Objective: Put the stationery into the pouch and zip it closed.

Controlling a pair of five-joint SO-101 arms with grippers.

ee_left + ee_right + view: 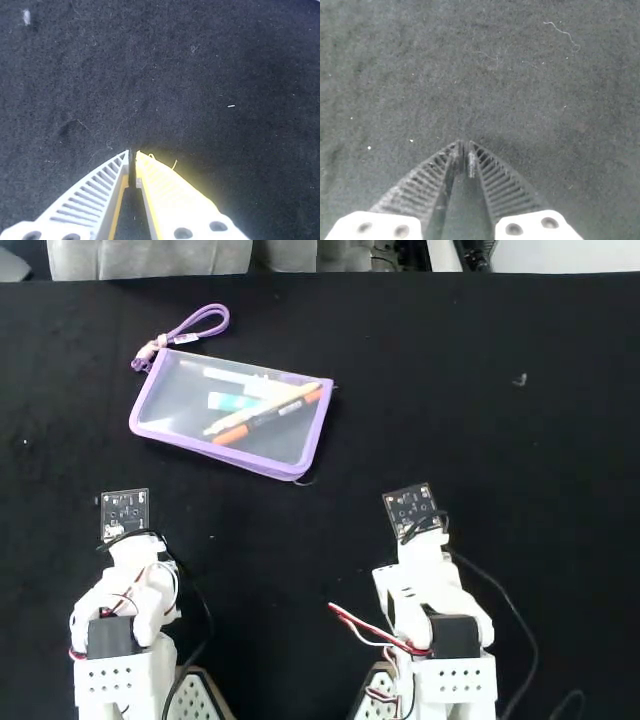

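A clear pouch (232, 412) with purple trim lies on the black table at the back left, a purple wrist loop (190, 329) at its far corner. Inside it I see an orange pen (262, 411), a dark pen and a small white piece of stationery. Both arms are folded back near the table's front edge, well short of the pouch. My left gripper (132, 155) is shut over bare black cloth with nothing between its fingers. My right gripper (463, 147) is likewise shut over bare cloth.
The black cloth (480, 390) covers the whole table. Loose cables (360, 625) trail by the right arm's base at the front. A pale chair or fabric (150, 255) stands beyond the far edge.
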